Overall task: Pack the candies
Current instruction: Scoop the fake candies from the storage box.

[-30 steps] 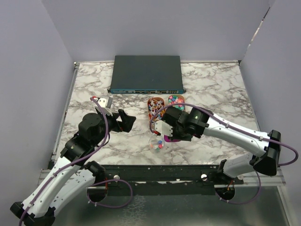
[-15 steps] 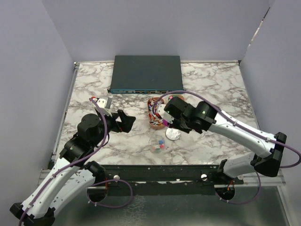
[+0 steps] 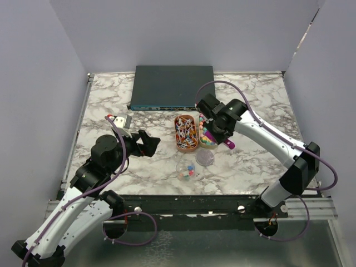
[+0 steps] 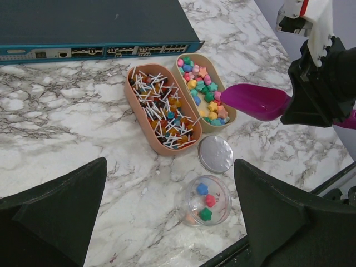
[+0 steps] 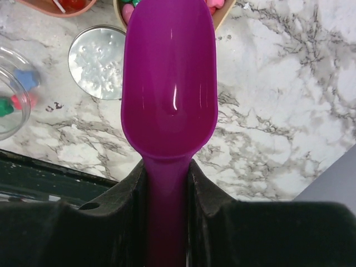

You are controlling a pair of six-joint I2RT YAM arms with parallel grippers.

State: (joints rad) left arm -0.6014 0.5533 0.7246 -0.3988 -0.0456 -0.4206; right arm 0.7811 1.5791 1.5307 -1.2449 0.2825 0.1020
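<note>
1. A tan oval candy tray (image 4: 232, 117) was seen to be filled with the candies (image 4: 201, 89), small pastel pieces in pink, yellow, green, blue and orange.
2. Just beside the candy tray, on the left arm's side, a second tan tray (image 4: 140, 123) was heaped with thin white sticks mixed with coloured bits.
3. A clear jar (image 4: 204, 200) was set nearer the arms' bases than the candy tray. It was uncovered and held only a few candies; a blue, a red and a green one could be made out.
4. A round metal lid (image 4: 216, 154) was laid flat between the candy tray and the jar.
5. An empty purple scoop (image 5: 169, 83) was held with its bowl at the candy tray's rim on the right arm's side, its handle pinched by the right gripper (image 5: 167, 178).
6. The left gripper (image 4: 169, 167) was spread wide with nothing in it, hovering well to the left-arm side of the candy tray.
7. The worktop (image 3: 256, 100) was white marble with grey veins. A dark network switch (image 3: 172, 86) was lying beyond the candy tray, and plain pale lilac walls (image 3: 183, 28) enclosed three sides.
</note>
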